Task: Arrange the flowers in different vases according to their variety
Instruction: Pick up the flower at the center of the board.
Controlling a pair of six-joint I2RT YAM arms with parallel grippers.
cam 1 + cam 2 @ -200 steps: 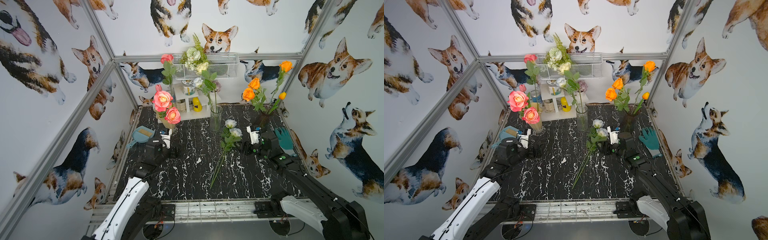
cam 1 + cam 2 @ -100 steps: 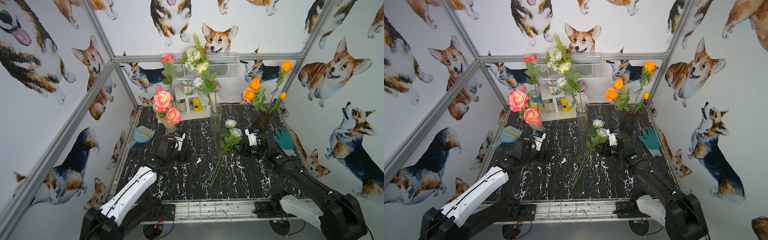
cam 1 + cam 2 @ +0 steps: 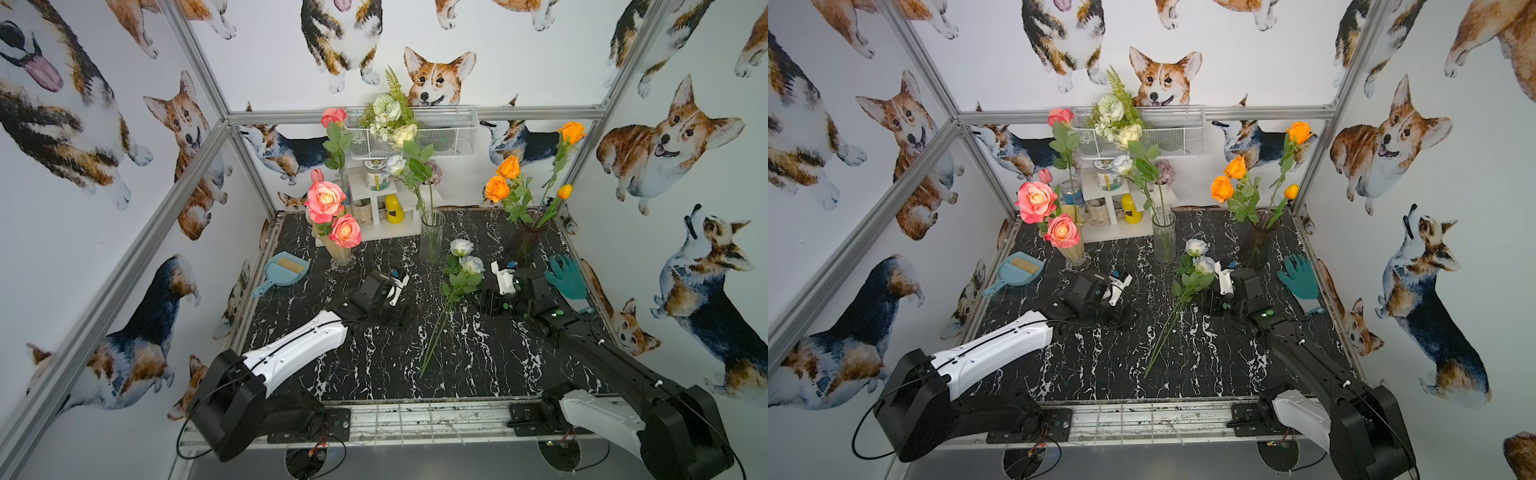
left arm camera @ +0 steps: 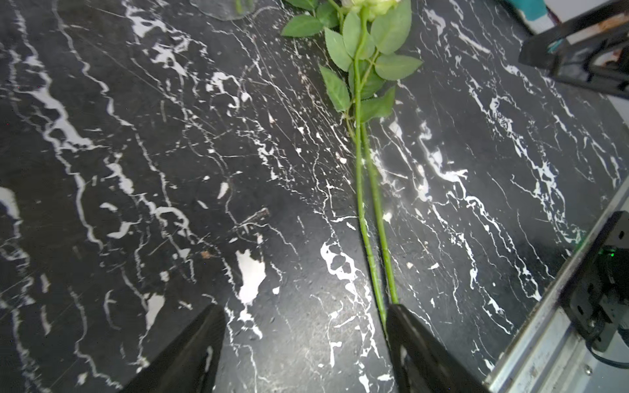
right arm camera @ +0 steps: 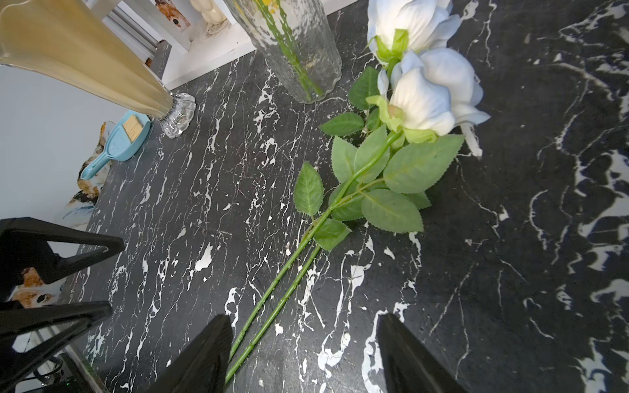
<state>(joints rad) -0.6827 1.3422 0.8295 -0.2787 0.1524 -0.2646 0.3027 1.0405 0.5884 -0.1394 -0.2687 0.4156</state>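
Standing at the six o'clock edge of the black, white-veined marble table (image 3: pixel 374 365), I see two white long-stemmed artificial roses (image 3: pixel 465 255) lying flat near its centre. They lie side by side, heads toward one o'clock and cut ends toward six, and they are in no vase.

The left gripper (image 4: pixel 303 308) sits low over the table at about nine o'clock of those stems. Its jaws are spread wide with only bare marble between them, so it holds nothing. In its wrist camera one jaw tip hides the last stretch of the stems, and I cannot tell whether it touches them.

The right gripper (image 5: pixel 303 318) is at three o'clock of the roses' leaves, with its jaws also well apart and empty. In its wrist camera the two stems run just beside one jaw, unclamped.

Three vases stand across the back:
- At eleven o'clock, the creamy-yellow flared vase on a clear glass foot (image 3: pixel 340 251) holds pink roses (image 3: pixel 326 199) and a pink tulip (image 3: pixel 316 175).
- At twelve, the clear ribbed glass cylinder vase (image 3: pixel 432 237) holds one more white rose (image 3: pixel 395 164).
- At one o'clock, the dark purple ribbed glass vase (image 3: pixel 528 241) holds orange roses (image 3: pixel 497 188) and an orange tulip (image 3: pixel 564 191).

A teal rubber glove (image 3: pixel 567 276) lies at the three o'clock edge, near the right arm. A pale blue dustpan with its brush (image 3: pixel 284 270) lies at ten o'clock, near the yellow vase.
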